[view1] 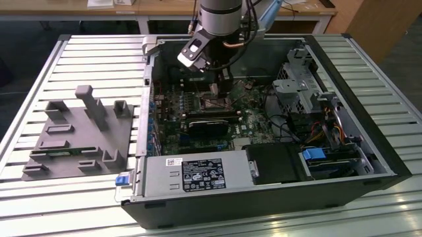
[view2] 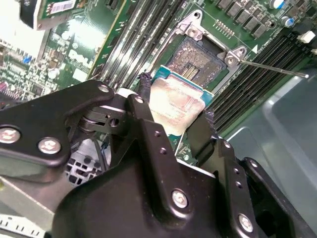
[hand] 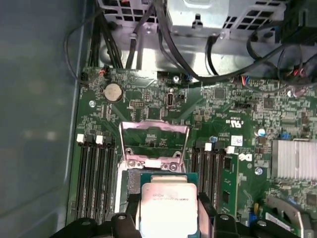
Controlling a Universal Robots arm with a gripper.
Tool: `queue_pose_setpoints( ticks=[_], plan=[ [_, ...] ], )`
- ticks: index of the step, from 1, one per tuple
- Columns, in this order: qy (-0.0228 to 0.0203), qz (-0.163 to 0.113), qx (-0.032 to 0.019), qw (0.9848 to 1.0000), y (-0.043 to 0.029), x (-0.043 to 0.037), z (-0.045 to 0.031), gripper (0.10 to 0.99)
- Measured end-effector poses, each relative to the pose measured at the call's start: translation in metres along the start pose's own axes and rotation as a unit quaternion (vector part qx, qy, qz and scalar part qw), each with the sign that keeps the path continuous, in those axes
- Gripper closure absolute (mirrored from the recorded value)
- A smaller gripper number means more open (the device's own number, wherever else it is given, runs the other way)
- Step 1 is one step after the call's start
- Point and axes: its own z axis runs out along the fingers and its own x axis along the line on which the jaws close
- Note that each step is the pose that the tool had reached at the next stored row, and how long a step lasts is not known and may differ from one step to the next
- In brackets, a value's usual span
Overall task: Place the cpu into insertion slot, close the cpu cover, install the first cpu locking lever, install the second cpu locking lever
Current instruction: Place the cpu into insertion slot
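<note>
Firstly, in the exterior view, the gripper [view1: 221, 91] is seen inside the open computer case [view1: 264, 210], just above the motherboard [view1: 171, 133]. In the second wrist view, the cpu [view2: 177, 106] is clamped by its edges between the fingers [view2: 143, 91]; the insertion slot [view2: 195, 59] is found just beyond the fingertips, uncovered. In the first wrist view, the cpu cover [hand: 153, 136] is seen raised, farther out past the held cpu.

A lab or workshop: a ribbed silver aluminium bench [view1: 86, 54] carries an opened black computer tower case [view1: 264, 207], with light wooden desks [view1: 171, 9] beyond its far edge.
</note>
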Motion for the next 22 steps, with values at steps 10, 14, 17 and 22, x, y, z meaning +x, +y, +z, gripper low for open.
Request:
queue_pose_setpoints(
  ticks=[10, 14, 17, 22],
  plan=[
    [-0.0001, 0.001, 0.0001, 1.0, -0.0075, 0.007, 0.0168, 0.545],
    [-0.0003, 0.002, 0.0001, 1.0, -0.0088, 0.0085, 0.024, 0.545],
    [-0.0003, 0.004, 0.0, 1.0, -0.0094, 0.0093, 0.0287, 0.545],
    [-0.0007, 0.008, 0.0, 1.0, -0.0103, 0.0108, 0.0346, 0.545]
  ],
)
